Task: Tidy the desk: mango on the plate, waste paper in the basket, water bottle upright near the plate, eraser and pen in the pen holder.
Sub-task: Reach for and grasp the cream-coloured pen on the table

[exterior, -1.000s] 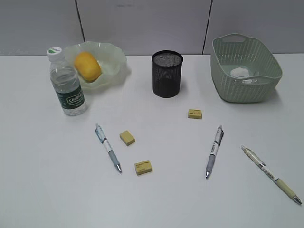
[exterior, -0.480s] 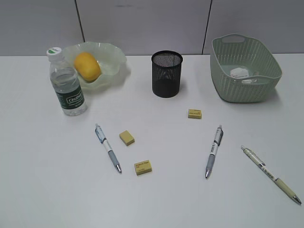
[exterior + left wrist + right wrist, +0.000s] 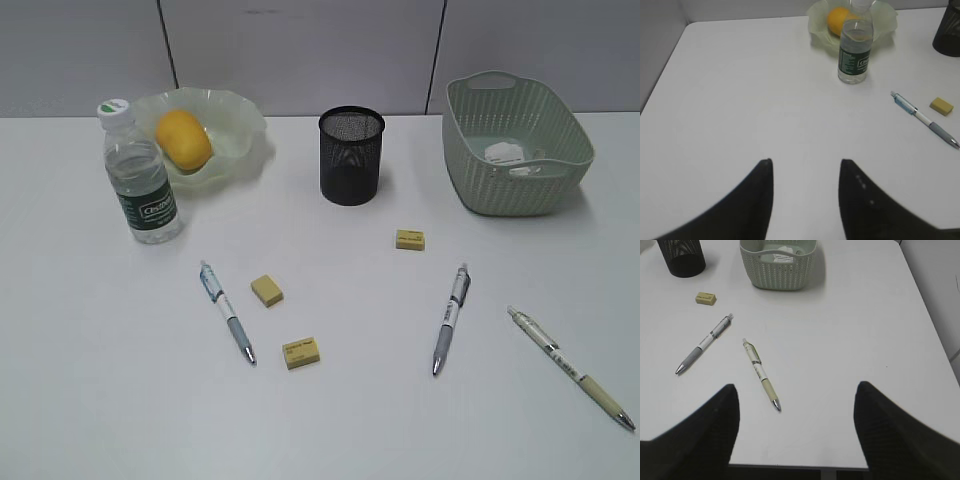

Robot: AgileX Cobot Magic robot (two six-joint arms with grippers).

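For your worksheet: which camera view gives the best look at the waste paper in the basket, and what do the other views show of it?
The exterior view: it looks down into the basket, so the waste paper shows plainly inside it. The right wrist view shows the paper only partly, behind the basket's near wall. The left wrist view does not show it.

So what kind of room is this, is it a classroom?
Probably an office or a lab set up like a desk, though I can't be sure. There's a plain white desk against grey wall panels, with pens and erasers lying loose and a black mesh pen holder.
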